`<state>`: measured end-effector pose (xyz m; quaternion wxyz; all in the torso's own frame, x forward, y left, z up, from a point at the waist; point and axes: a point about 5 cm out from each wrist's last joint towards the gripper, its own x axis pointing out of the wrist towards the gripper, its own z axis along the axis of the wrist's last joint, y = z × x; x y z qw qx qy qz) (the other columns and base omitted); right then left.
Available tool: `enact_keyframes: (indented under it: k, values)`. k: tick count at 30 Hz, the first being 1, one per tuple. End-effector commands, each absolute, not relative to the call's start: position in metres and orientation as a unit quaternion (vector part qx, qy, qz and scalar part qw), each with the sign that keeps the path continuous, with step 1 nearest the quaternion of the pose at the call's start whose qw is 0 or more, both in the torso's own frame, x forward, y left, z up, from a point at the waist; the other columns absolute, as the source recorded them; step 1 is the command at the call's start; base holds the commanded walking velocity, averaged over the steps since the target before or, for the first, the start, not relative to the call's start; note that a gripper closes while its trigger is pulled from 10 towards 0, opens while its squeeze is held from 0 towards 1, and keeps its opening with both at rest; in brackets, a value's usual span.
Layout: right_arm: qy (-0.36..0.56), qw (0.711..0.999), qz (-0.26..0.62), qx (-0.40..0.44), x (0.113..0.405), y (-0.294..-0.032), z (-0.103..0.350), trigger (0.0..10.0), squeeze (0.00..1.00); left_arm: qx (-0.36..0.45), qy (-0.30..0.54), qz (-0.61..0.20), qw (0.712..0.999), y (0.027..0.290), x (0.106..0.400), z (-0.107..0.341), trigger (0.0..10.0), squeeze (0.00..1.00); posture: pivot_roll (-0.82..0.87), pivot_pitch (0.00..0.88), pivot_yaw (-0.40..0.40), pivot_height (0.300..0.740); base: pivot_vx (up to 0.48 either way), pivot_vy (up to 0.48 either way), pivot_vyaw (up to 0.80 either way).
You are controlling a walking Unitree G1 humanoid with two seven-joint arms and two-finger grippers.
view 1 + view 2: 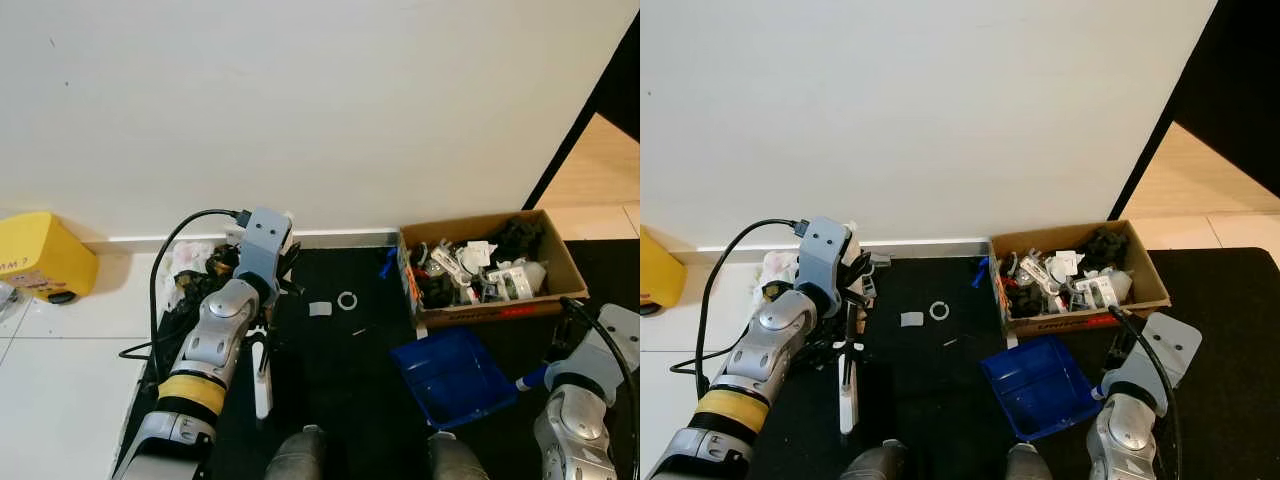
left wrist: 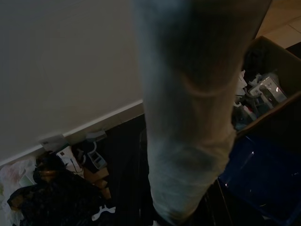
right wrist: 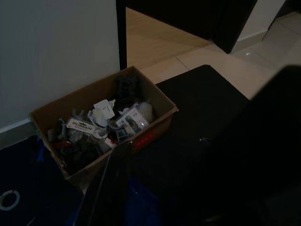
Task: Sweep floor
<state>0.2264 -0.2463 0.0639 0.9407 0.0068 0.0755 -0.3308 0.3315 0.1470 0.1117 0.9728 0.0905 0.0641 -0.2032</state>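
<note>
Nearest the camera are the robot's two grey feet on a black mat, and just ahead of the right one lies a blue dustpan, its handle running back toward the right hand at the mat's right edge; whether that hand's fingers are spread or pinching the handle cannot be told. The left hand sits near the mat's left edge by a white brush handle that points back toward the feet; the left wrist view has a pale, blurred shaft close against the lens, which suggests a hold on it, but the fingers are hidden, so I cannot tell. Both tools look like light, stiff plastic, best held along the handle and unlikely to be fragile. Between them, toward the mat's far edge, lie a small grey scrap and a white ring, both light enough to skid when swept. A cardboard box of odds and ends stands at the mat's far right corner against the white wall; a heap of dark clutter sits at the far left corner. Pale tiled floor and a yellow object lie to the left.
</note>
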Motion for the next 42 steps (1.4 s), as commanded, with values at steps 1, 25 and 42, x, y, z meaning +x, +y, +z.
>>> enact_keyframes:
  k: [1,25,42]
  values:
    - [0.086,0.935,-0.343,0.012,0.224,-0.247,0.058,10.0,0.00,0.096,0.064,-0.198,0.973,0.148,0.328,0.108,10.0,0.00,0.06,0.171,0.102,0.740,0.000,0.000,0.00]
    - [0.099,0.900,-0.421,0.042,0.243,-0.262,0.049,4.9,0.00,0.095,0.065,-0.196,0.974,0.148,0.329,0.107,10.0,0.00,0.07,0.161,0.096,0.740,0.000,0.000,0.00]
    - [0.082,0.907,-0.413,0.025,0.248,-0.266,0.051,0.0,0.00,0.095,0.064,-0.197,0.974,0.147,0.329,0.107,10.0,0.00,0.07,0.153,0.094,0.740,0.000,0.000,0.00]
